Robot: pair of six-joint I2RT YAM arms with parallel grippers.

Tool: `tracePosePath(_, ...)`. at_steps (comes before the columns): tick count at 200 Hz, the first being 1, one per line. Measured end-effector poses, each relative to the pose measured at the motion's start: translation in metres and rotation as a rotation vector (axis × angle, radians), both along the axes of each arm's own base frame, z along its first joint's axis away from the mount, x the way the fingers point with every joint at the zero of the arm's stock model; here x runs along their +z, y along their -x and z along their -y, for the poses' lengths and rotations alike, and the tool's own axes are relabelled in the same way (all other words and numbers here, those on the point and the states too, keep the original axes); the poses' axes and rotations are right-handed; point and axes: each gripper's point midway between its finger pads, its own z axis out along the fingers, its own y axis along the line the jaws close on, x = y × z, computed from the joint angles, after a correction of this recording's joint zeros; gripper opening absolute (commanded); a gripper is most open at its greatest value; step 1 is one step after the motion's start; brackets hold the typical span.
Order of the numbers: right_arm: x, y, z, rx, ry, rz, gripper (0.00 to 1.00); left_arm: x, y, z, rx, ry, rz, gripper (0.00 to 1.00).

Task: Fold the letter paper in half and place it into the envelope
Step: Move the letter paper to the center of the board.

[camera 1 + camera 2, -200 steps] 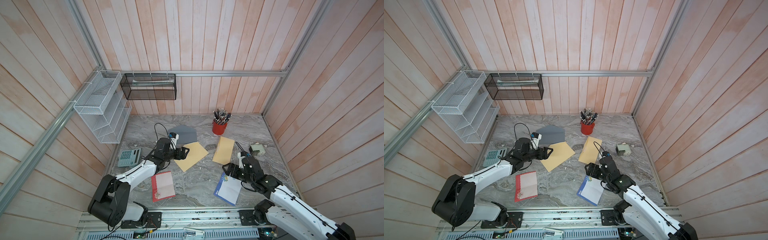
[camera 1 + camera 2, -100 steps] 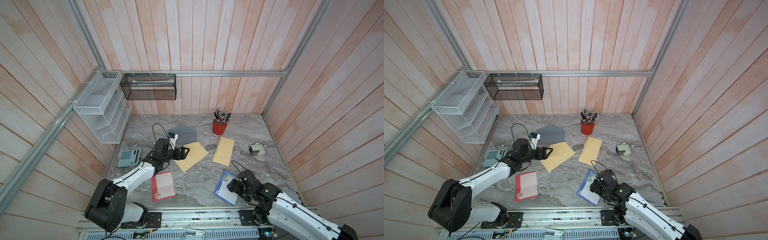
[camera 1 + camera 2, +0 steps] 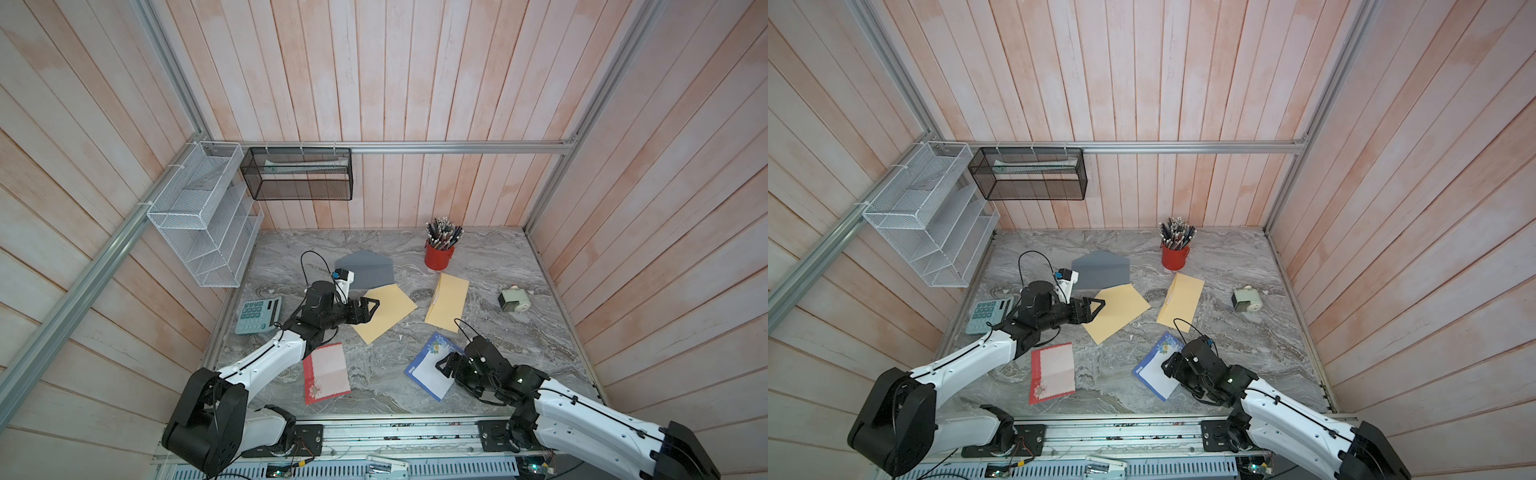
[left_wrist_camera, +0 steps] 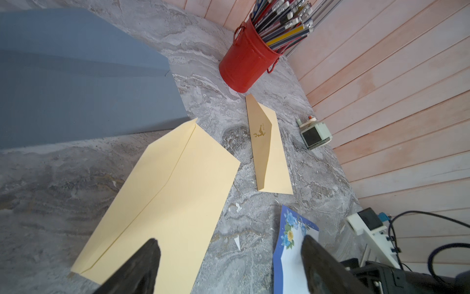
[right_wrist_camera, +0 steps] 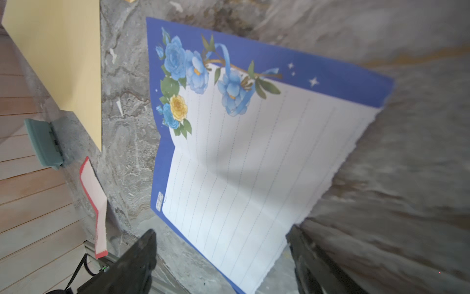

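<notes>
The letter paper (image 3: 428,370) (image 3: 1154,370) (image 5: 241,165), blue-bordered with flowers and ruled lines, lies flat and unfolded near the table's front. My right gripper (image 3: 445,365) (image 3: 1169,362) (image 5: 221,262) is down, open, at its right edge, sliding it left over the table, fingers (image 5: 134,262) either side of the sheet's end, nothing held. A yellow envelope (image 3: 384,313) (image 3: 1117,311) (image 4: 165,203) lies at mid-table. My left gripper (image 3: 371,309) (image 3: 1094,309) (image 4: 229,267) stands open above its left corner, holding nothing.
A second yellow envelope (image 3: 446,303) and a blue-grey envelope (image 3: 365,270) lie further back. A red-bordered sheet (image 3: 326,372) sits front left. A red pencil cup (image 3: 439,255), a calculator (image 3: 257,316), a pencil sharpener (image 3: 514,300) and wall-mounted wire racks (image 3: 208,216) stand around.
My right arm has drawn back from near the second yellow envelope towards the table's front and is now down at the letter paper. The left arm has barely moved.
</notes>
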Motion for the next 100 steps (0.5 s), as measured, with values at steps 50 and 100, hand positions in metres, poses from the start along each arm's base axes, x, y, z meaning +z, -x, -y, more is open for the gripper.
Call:
tracePosePath(50, 0.005, -0.026, -0.053, 0.074, -0.041, 0.024, 0.84, -0.025, 0.03, -0.002, -0.017, 0.055, -0.133, 0.88)
tracePosePath(100, 0.04, -0.039, -0.094, 0.248, -0.01, 0.135, 0.83, -0.031, 0.058, 0.0, -0.023, 0.106, -0.208, 0.88)
